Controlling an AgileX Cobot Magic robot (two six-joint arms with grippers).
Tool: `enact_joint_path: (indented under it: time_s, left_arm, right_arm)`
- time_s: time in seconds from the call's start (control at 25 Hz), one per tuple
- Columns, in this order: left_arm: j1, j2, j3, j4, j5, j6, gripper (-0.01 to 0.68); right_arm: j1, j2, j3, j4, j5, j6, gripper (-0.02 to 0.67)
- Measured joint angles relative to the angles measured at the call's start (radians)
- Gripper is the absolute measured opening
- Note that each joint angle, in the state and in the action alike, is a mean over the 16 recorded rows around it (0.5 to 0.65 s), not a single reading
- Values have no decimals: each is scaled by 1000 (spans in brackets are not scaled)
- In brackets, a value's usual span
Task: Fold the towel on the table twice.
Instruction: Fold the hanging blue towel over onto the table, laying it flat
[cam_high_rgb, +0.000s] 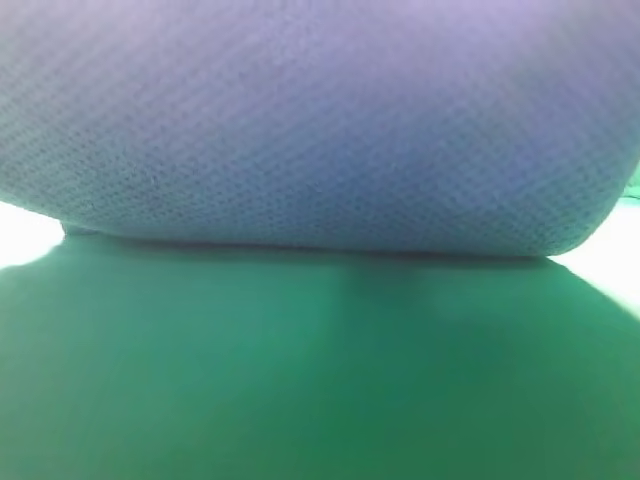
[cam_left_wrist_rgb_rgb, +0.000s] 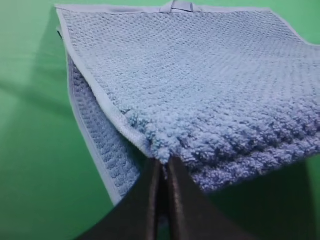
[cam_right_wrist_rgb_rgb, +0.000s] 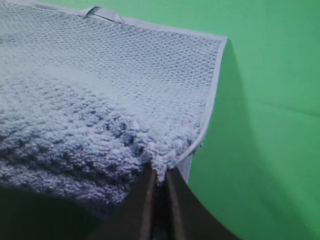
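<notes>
The blue-grey waffle-weave towel (cam_high_rgb: 320, 120) is lifted close to the high camera and fills the upper half of that view, hiding both arms. Below it lies the green table (cam_high_rgb: 300, 370) in shadow. In the left wrist view my left gripper (cam_left_wrist_rgb_rgb: 163, 162) is shut on the towel (cam_left_wrist_rgb_rgb: 200, 90) at its near left corner, pinching two layers with the pale trim. In the right wrist view my right gripper (cam_right_wrist_rgb_rgb: 159, 172) is shut on the towel (cam_right_wrist_rgb_rgb: 100, 100) at its near right corner. A hanging loop (cam_left_wrist_rgb_rgb: 176, 6) shows on the far edge.
Green table cover (cam_left_wrist_rgb_rgb: 30, 150) lies left of the towel and more green cover (cam_right_wrist_rgb_rgb: 270, 125) lies to its right. Bright overexposed patches (cam_high_rgb: 25, 235) sit at both sides of the high view.
</notes>
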Motion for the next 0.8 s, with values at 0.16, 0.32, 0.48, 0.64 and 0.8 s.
enact_joint_path:
  time_s: [0.16,0.32,0.48,0.64,0.8]
  left_arm:
    - [0,-79,105,-41,21,4,0]
    - [0,-131,183,-73,33,11,0]
    - [0,-150,232,-96,19,22,0]
    - [0,-126,254,-119,-31,45,0]
    - [0,-59,244,-136,-102,75,0]
  right_arm:
    - [3,-59,65,37,26,5,0]
    - [3,-105,110,73,54,6,0]
    - [3,-129,138,98,59,6,0]
    - [3,-116,150,103,41,6,0]
    - [2,-63,140,87,1,6,0]
